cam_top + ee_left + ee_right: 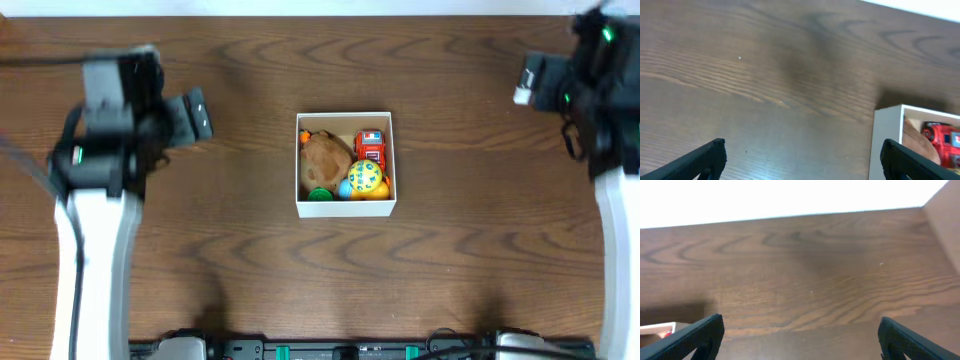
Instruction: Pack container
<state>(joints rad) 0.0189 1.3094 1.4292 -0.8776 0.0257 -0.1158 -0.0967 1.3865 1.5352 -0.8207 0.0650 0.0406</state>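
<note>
Sitting square to the dark wooden desk (250, 260) at centre, the white cardboard box (345, 210) opens upward, holding a yellow patterned ball (366, 180), brown plush toy (325, 158) and red toy car (370, 147); left tool (800, 160) and right tool (800, 335) gape wide.

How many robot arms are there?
2. The left arm is on the left of the box, and the right arm is on its right. None seems to be hidden.

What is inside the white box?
The box holds a brown fuzzy toy, a red toy, a yellow patterned ball and a green piece. They cover most of the bottom, so anything underneath is hidden.
</note>
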